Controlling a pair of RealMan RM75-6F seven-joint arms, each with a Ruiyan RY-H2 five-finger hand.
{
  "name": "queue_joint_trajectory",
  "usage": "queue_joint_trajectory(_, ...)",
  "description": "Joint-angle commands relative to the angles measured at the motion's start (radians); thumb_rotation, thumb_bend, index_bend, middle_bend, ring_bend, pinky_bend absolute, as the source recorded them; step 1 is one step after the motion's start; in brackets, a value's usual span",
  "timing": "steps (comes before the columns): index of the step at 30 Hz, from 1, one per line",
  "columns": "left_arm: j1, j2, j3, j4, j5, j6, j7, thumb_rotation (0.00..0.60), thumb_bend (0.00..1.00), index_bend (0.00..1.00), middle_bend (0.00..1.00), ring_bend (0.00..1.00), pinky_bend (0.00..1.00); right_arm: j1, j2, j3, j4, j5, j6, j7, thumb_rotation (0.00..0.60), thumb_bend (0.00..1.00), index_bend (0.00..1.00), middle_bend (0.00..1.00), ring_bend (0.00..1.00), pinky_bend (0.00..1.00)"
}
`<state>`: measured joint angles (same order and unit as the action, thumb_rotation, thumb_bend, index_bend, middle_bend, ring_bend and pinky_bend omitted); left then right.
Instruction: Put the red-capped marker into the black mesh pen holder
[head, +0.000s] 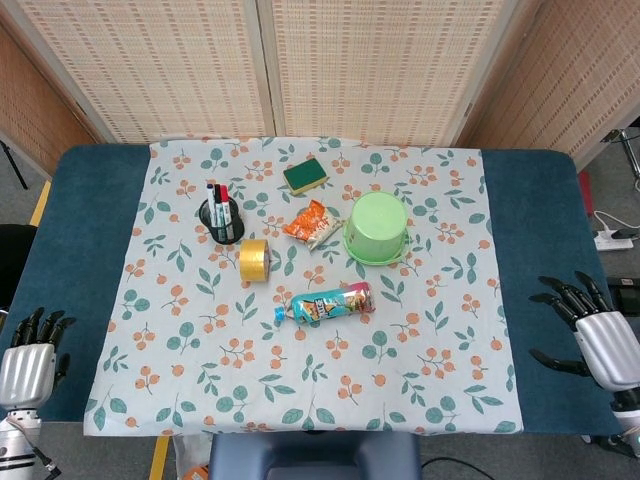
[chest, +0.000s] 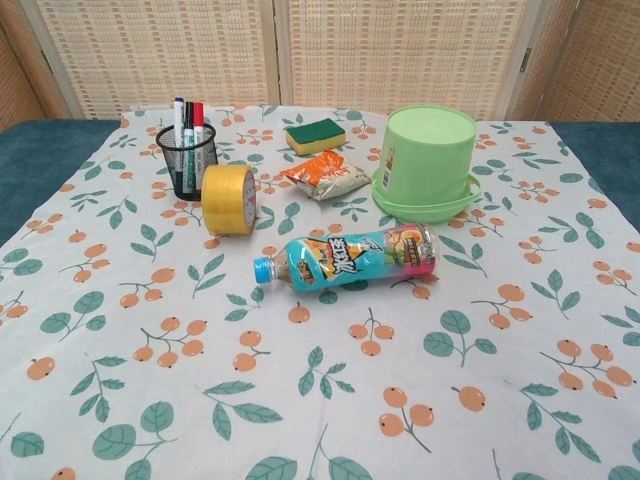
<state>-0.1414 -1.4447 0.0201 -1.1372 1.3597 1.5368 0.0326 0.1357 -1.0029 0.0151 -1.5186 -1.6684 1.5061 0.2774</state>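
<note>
We see the red-capped marker (chest: 198, 122) standing upright inside the black mesh pen holder (chest: 186, 160), cap up, next to two other pens (chest: 181, 120) in the same holder. The holder sits toward the far left corner of the counter (head: 530, 250), on a white cloth (chest: 330, 400) printed with leaves and orange berries.

Just in front of the holder and touching it in the chest view, a roll of yellow tape (chest: 229, 198) stands on its edge. To the right of the holder lie an orange snack packet (chest: 323, 177) and, nearer the far edge, a green and yellow sponge (chest: 315, 136). Further right an upturned light green bucket (chest: 427, 160) rests on its rim. Near the middle of the cloth a blue drink bottle (chest: 345, 257) lies on its side, its cap pointing left.

Both hands are well apart from all of these things and appear only in the head view. The left hand (head: 28, 365) hangs at the near left corner of the counter, back of the hand facing up, its fingers (head: 40, 322) pointing toward the far edge, slightly apart and holding nothing. The right hand (head: 592, 340) hovers at the near right edge over the bare blue surface, its fingers (head: 560, 297) spread wide apart and empty, the thumb sticking out toward the cloth.
</note>
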Motion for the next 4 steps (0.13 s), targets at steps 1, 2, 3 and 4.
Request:
queue_joint_trajectory(1,-0.006,0.0,-0.009,-0.002,0.013,-0.009,0.001,0.6,0.37,0.26,0.16,0.05,0.13,0.0,-0.001,-0.001,-0.001,-0.002,0.001,-0.007,0.6,0.0,0.3,0.14,0.19,0.0)
queue_joint_trajectory(2,-0.008,-0.001,-0.012,-0.002,0.016,-0.013,0.004,0.6,0.37,0.26,0.16,0.05,0.13,0.001,-0.002,-0.001,-0.001,-0.001,0.0,-0.008,0.6,0.0,0.3,0.14,0.19,0.0)
queue_joint_trajectory(3,-0.01,0.0,-0.016,-0.005,0.018,-0.019,0.008,0.6,0.37,0.26,0.16,0.05,0.13,0.001,-0.002,-0.001,-0.001,0.001,-0.001,-0.008,0.6,0.0,0.3,0.14,0.19,0.0)
queue_joint_trajectory(4,-0.012,0.001,-0.018,-0.008,0.019,-0.025,0.011,0.6,0.37,0.26,0.16,0.05,0.13,0.001,-0.002,-0.001,0.0,0.003,-0.002,-0.008,0.6,0.0,0.3,0.14,0.19,0.0)
